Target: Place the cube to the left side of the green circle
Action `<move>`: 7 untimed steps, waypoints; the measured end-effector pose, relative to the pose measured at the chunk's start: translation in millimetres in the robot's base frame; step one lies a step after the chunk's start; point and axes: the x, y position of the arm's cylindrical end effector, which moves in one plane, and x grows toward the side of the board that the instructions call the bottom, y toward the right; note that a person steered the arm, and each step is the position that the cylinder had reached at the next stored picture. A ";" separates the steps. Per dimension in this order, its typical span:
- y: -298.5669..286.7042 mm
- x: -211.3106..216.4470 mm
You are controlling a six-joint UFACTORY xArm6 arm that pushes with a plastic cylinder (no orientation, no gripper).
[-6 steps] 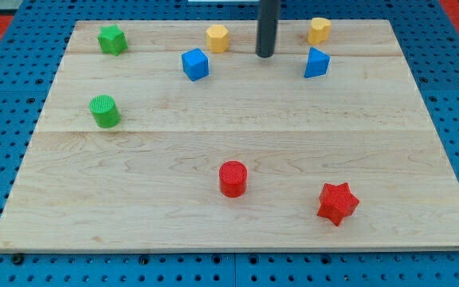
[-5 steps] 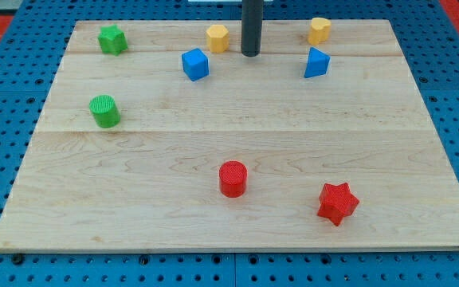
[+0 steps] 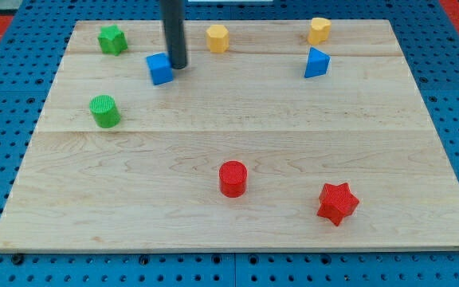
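The blue cube [image 3: 159, 68] sits on the wooden board near the view's top, left of centre. My tip [image 3: 178, 65] touches the cube's right side. The green circle, a short green cylinder [image 3: 104, 111], stands lower and further to the view's left, about 70 px from the cube. The cube lies up and to the right of the green cylinder.
A green star [image 3: 111, 38] sits at the top left. Two yellow blocks [image 3: 217, 37] [image 3: 319, 30] lie along the top. A blue wedge-like block [image 3: 316, 62] is at the right. A red cylinder [image 3: 233, 178] and a red star [image 3: 337, 202] are near the bottom.
My tip has swept left along the top of the board, reached the blue cube and pushed it to the left. The other blocks have not moved.
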 end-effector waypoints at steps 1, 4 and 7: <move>-69.6 11.1; -104.5 36.7; -108.6 53.9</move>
